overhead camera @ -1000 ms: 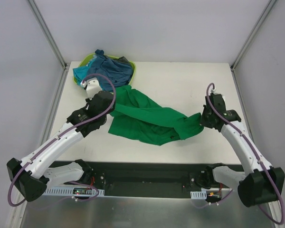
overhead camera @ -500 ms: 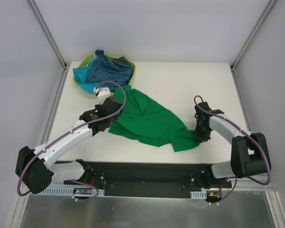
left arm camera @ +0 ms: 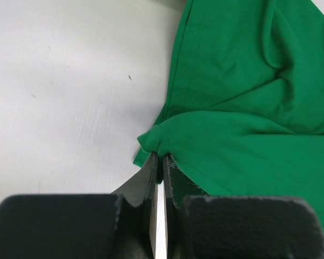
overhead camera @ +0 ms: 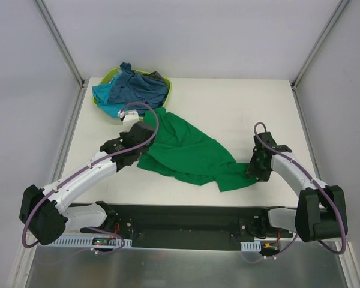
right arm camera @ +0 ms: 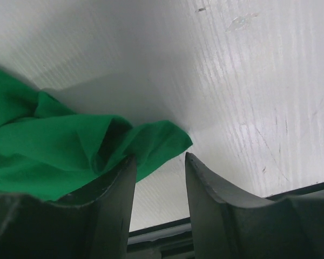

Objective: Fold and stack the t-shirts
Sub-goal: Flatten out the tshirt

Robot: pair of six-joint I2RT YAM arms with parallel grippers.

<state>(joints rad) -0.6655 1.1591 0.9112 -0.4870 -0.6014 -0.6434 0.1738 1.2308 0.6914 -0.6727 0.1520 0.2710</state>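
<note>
place: robot lab cell | evidence: white table (overhead camera: 228, 102), aluminium frame posts (overhead camera: 60, 41), grey panels (overhead camera: 186, 36)

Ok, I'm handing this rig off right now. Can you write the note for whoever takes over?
Left gripper: shut on a corner of the green t-shirt.
Right gripper: open, low at the shirt's opposite end, with the cloth edge against one finger but not gripped.
Green t-shirt: lying creased and unfolded on the table between the arms.
Other t-shirts: heaped in the lime basket at the far left corner.
Done: nothing folded or stacked.
Left: flatten and fold the green one, then the rest, and stack.
</note>
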